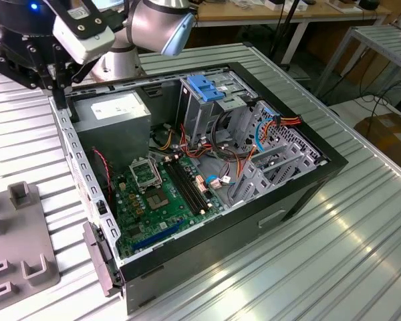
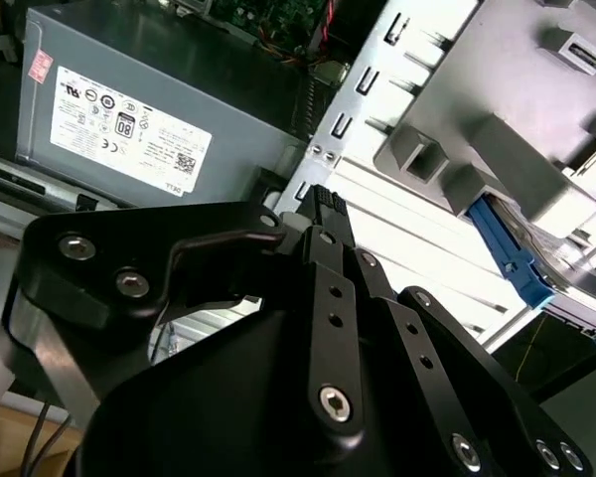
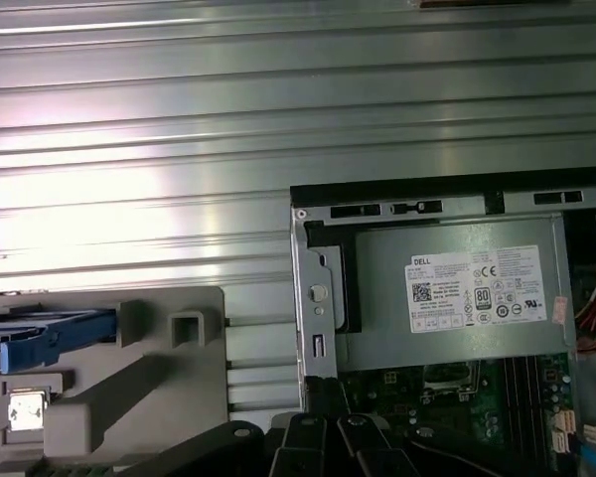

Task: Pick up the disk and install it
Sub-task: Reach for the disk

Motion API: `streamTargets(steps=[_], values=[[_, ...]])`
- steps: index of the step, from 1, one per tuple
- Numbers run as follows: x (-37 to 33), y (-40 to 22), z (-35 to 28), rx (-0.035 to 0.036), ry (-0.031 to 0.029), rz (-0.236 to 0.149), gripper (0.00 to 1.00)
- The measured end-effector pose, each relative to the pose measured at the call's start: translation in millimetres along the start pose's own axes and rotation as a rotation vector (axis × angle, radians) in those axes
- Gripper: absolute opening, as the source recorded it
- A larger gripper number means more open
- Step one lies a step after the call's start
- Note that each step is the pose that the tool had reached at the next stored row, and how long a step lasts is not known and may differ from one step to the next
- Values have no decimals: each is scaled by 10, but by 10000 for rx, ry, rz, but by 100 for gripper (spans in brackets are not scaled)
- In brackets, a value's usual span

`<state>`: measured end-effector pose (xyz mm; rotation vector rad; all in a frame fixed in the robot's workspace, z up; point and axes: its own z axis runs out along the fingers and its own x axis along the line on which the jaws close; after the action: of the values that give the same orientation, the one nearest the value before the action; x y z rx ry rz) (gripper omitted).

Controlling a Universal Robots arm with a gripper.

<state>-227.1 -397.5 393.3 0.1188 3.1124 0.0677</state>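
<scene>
Disk (image 3: pixel 55 330) sits edge-on in grey fixture (image 3: pixel 169 383) on ribbed table (image 3: pixel 129 149), outside the open case (image 1: pixel 267 221). Bright blue bracket frames it, with little metal visible. Gripper (image 2: pixel 316 199) hovers at the case's edge beside power supply (image 2: pixel 119 124), tips apparently pressed together, holding nothing. Case wall stands between power supply and fixture.

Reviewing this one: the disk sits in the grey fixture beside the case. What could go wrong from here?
1. The gripper hangs close to the case wall. Travelling to the disk, it might clip that edge.
2. The disk sits low in the fixture, next to its posts, so a skewed lift could catch on them.
3. Loose cables lie beside the drive cage and may snag the disk at installation.
</scene>
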Motion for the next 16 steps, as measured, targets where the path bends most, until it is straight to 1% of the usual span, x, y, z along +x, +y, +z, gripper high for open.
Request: streamTargets(steps=[1, 3, 7, 12, 14, 16], values=[[32, -2, -1, 0, 0, -1, 10], [119, -9, -4, 0, 0, -1, 10], [246, -18, -7, 0, -1, -1, 10], [389, -28, -11, 1, 0, 0, 10], [459, -33, -13, 0, 0, -1, 10], [578, -30, -16, 1, 0, 0, 10]])
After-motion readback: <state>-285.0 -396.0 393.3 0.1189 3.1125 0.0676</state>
